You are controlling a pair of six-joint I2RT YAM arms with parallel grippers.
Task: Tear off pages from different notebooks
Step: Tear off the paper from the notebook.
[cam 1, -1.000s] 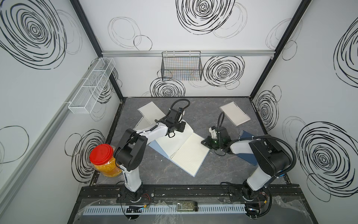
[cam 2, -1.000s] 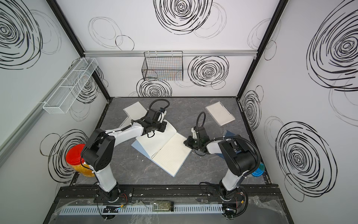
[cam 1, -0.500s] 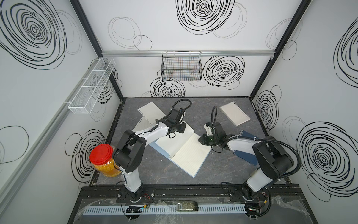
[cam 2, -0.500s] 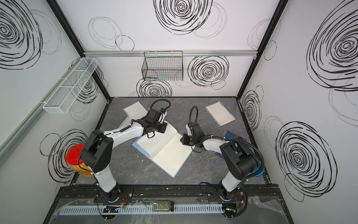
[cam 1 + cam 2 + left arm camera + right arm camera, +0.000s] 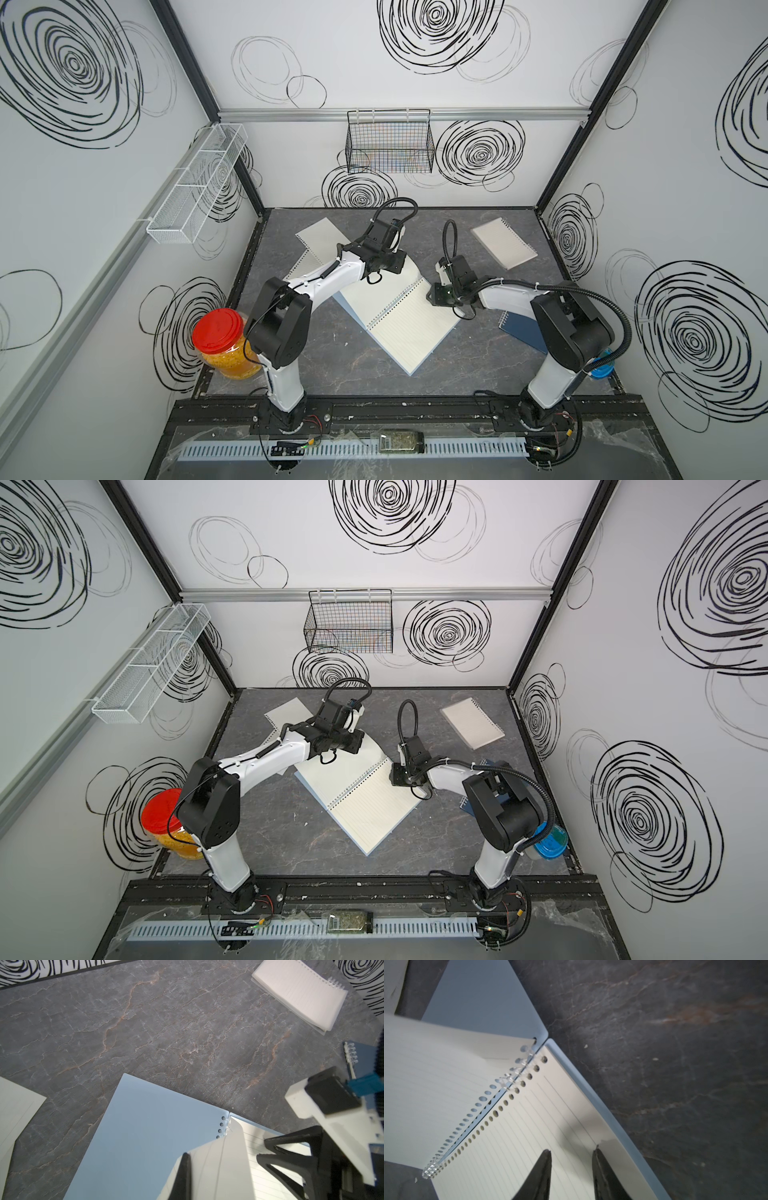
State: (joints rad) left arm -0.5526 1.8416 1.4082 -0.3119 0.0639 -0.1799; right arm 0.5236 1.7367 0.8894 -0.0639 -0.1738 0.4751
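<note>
The light-blue notebook point(image 5: 409, 332) point(image 5: 370, 812) lies open mid-table, its cover point(image 5: 145, 1136) flat. My left gripper point(image 5: 188, 1156) point(image 5: 388, 266) is shut on one lined page point(image 5: 224, 1163) point(image 5: 436, 1064), curled up from the clear spiral point(image 5: 512, 1082); only one finger shows. Over the notebook's right-hand page point(image 5: 512, 1147) hovers my right gripper point(image 5: 572, 1150) point(image 5: 441, 296), open and holding nothing, near that page's outer edge. The clear-covered notebook point(image 5: 503, 248) point(image 5: 299, 995) lies back right. The navy notebook point(image 5: 521, 328) point(image 5: 357, 1057) sits partly under the right arm. Loose pages point(image 5: 318, 237) point(image 5: 284, 712) lie back left.
A red-lidded jar point(image 5: 218, 332) stands at the table's front left corner and a blue-lidded tub point(image 5: 550, 841) at its right edge. A black wire basket point(image 5: 390, 141) hangs on the back wall, a white wire shelf point(image 5: 195, 187) on the left wall.
My right gripper has barely moved at the notebook's right-hand page, and its jaws have opened. The left gripper has stayed shut on the lifted page.
</note>
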